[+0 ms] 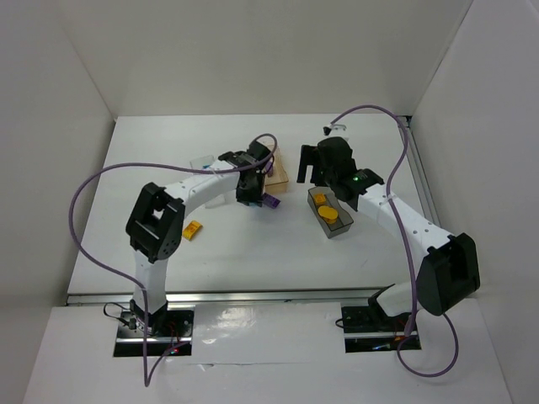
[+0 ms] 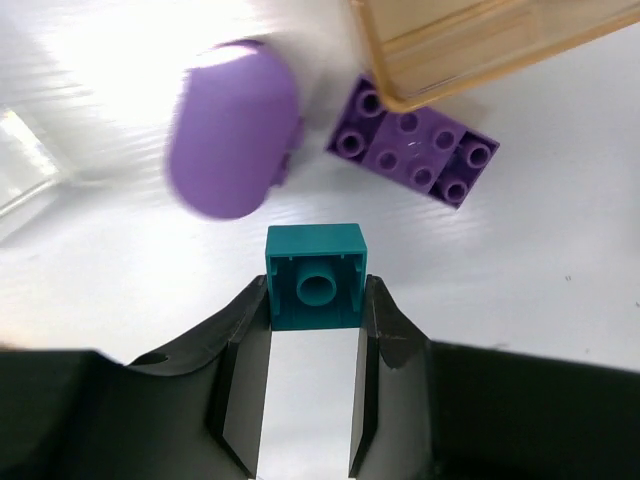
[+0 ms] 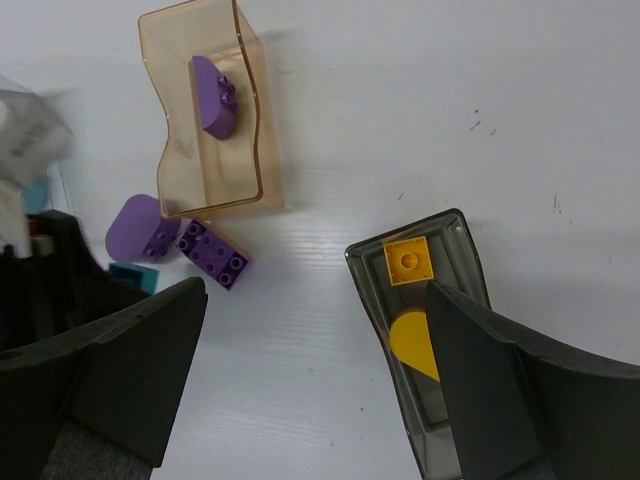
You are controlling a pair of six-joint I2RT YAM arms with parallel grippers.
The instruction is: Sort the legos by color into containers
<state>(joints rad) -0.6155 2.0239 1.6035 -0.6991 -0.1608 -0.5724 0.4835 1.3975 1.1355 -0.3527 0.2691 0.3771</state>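
Note:
My left gripper (image 2: 316,292) is shut on a small teal brick (image 2: 316,262), held by its sides just above or on the table. Ahead of it lie a rounded purple piece (image 2: 232,130) and a purple studded brick (image 2: 412,152) beside the orange-tan bin (image 2: 480,40). That bin (image 3: 205,120) holds one purple piece (image 3: 214,95). My right gripper (image 3: 315,300) is open and empty above the dark grey bin (image 3: 462,250), which holds a yellow square brick (image 3: 408,262) and a yellow rounded piece (image 3: 412,340). A yellow brick (image 1: 193,229) lies alone on the table at the left.
The clear bin (image 1: 205,162) stands behind the left arm's wrist. The two grippers (image 1: 250,189) (image 1: 324,168) are close together at mid-table, with the orange-tan bin (image 1: 282,168) between them. The grey bin (image 1: 330,213) sits in front of the right gripper.

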